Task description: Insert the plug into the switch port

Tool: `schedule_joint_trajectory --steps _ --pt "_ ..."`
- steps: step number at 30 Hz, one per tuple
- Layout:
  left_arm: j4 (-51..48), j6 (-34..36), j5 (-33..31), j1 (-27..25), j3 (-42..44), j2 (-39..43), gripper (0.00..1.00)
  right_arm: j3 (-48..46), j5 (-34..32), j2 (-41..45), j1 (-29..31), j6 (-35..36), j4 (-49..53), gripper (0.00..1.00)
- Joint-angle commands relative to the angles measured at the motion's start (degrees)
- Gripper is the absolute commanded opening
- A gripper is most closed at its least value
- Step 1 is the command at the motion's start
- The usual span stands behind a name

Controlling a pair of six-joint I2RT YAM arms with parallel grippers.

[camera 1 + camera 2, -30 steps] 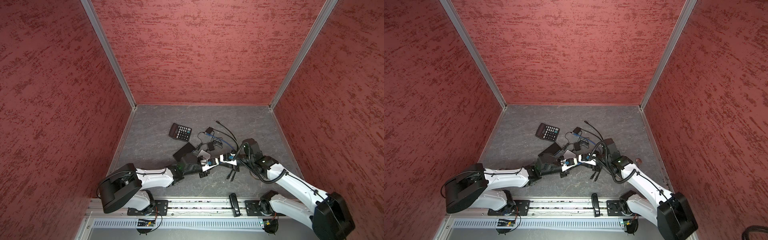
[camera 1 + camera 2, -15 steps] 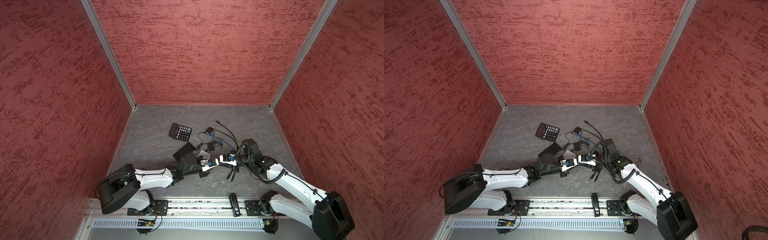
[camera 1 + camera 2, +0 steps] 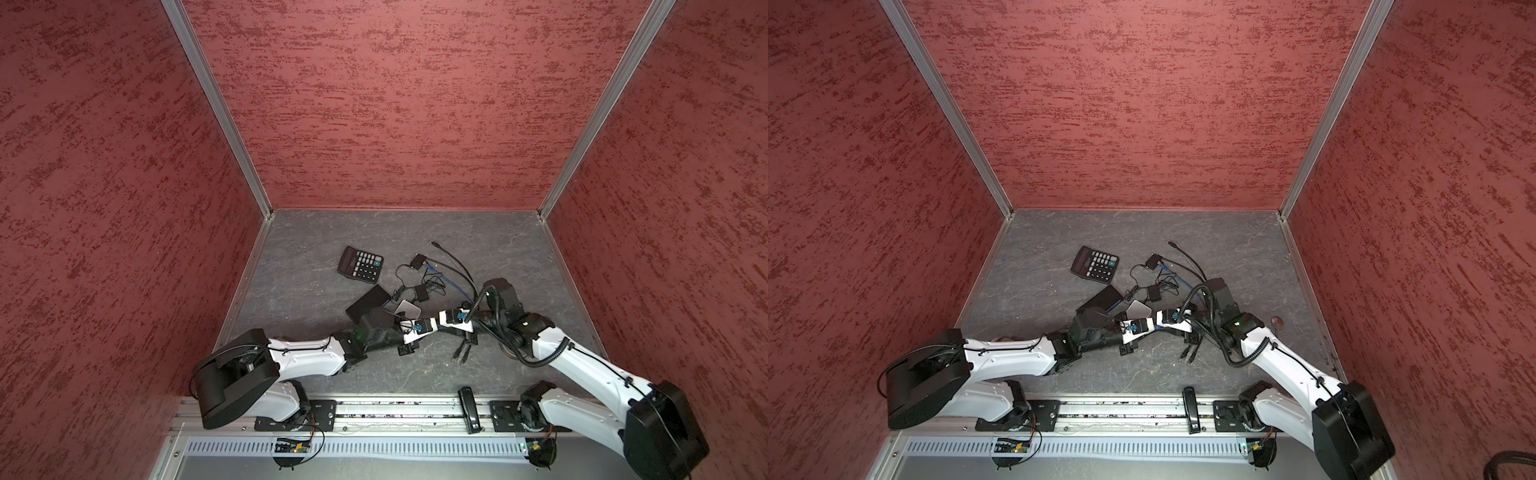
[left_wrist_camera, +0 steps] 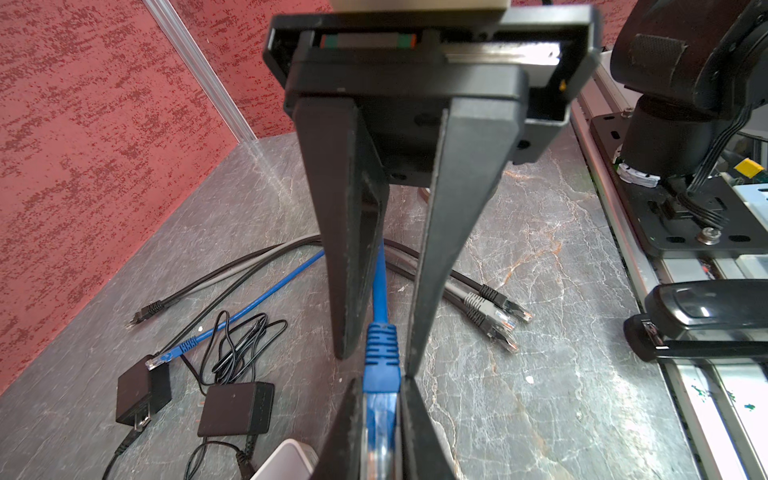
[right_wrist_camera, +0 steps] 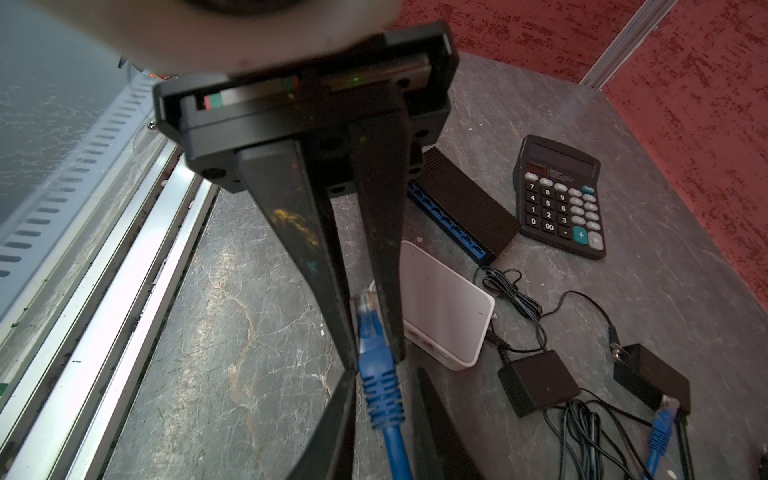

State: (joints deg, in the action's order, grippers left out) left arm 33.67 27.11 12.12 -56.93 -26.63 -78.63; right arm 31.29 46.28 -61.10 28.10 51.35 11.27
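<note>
Though too small to make out in both top views, caught plainly from the wrists: the blue plug (image 4: 380,411), clear-tipped, held above the tabletop (image 4: 540,332).

From the left wrist, left gripper (image 4: 380,382) clamped tight on that plug.

From the right wrist, right gripper (image 5: 386,374) astride the ribbed boot (image 5: 380,399), jaws slightly parted, with a sliver of gap on one side.

Only in the right wrist view: the blue row of ports (image 5: 446,222) on the black ribbed switch (image 5: 469,208), just beside a white box (image 5: 444,303). Plug near the box, not in any port.

Legible on the calculator (image 5: 561,195): digits, "00", a teal "+". Maker's line above the keys too blurred to read.
</note>
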Motion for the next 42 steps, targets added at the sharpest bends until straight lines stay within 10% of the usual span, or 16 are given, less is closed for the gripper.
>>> schedule_joint_trajectory --steps 1,15,23,42 --pt "0.78 0.66 0.80 -0.23 0.35 1.11 0.10 -0.71 3.37 -0.42 0.64 0.31 -1.19 0.19" --pt "3.48 -2.39 -3.32 1.19 2.44 1.24 0.28 -7.93 -2.07 2.13 1.35 -6.34 -14.95 0.00" --pt "3.04 -6.76 -6.33 4.31 3.76 4.96 0.58 -6.44 -7.30 1.73 1.59 -14.46 -15.89 0.00" --pt "-14.21 -22.47 -12.11 12.37 -0.77 8.43 0.69 -17.29 -29.44 -5.30 13.11 -39.25 -42.37 0.00"
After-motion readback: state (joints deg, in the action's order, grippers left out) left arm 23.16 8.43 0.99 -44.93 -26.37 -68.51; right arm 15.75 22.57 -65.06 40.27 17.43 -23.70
